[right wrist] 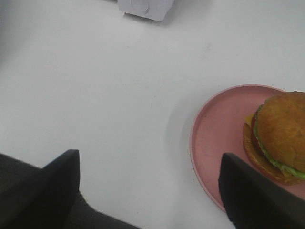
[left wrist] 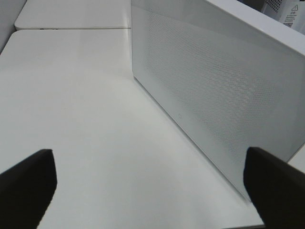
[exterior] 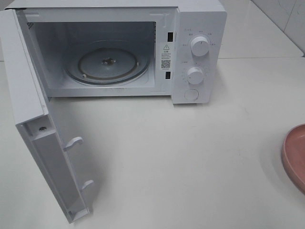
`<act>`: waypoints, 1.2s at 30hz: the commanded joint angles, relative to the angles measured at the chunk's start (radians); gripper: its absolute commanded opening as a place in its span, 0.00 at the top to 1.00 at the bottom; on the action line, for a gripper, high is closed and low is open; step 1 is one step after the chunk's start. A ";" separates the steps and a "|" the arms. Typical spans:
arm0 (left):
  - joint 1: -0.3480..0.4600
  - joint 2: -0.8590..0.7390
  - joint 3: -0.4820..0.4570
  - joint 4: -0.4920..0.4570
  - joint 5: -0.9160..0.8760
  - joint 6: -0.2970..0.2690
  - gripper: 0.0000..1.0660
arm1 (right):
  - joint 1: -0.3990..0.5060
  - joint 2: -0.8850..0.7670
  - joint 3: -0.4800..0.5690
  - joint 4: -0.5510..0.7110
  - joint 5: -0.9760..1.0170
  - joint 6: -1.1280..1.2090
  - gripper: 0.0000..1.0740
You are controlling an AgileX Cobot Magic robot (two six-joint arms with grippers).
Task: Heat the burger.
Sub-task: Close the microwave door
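1. Here, from the right wrist: right gripper (right wrist: 150,191) spread wide with nothing between the dark fingers (right wrist: 57,183), only bare white table (right wrist: 119,95) in the gap.
2. Just outside one finger of that pair: pink plate (right wrist: 214,129), its rim partly hidden behind the fingertip, carrying the burger (right wrist: 279,136) toward its far side, bun tilted, lettuce and cheese showing at the edge.
3. From the left wrist: left gripper (left wrist: 150,183) also fully open and holding nothing, bare table between the tips.
4. Beyond one left finger, close by: perforated face of the open microwave door (left wrist: 214,90).
5. Only in the exterior high view: microwave (exterior: 198,19) with its door swung out, glass turntable (exterior: 107,64) bare inside, two knobs (exterior: 199,46) on the panel.
6. There, neither gripper visible; only a sliver of plate at the right edge, burger out of frame.
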 commanded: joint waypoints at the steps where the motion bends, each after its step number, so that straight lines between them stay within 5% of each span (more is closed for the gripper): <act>1: 0.001 -0.015 0.004 -0.004 -0.003 -0.001 0.06 | -0.077 -0.078 0.013 0.014 0.004 -0.001 0.29; 19: 0.001 -0.015 0.004 -0.004 -0.003 -0.001 0.06 | -0.329 -0.326 0.027 0.008 0.017 -0.009 0.29; 36: 0.001 -0.005 0.004 -0.004 -0.003 -0.001 0.06 | -0.344 -0.342 0.028 0.008 0.017 -0.008 0.29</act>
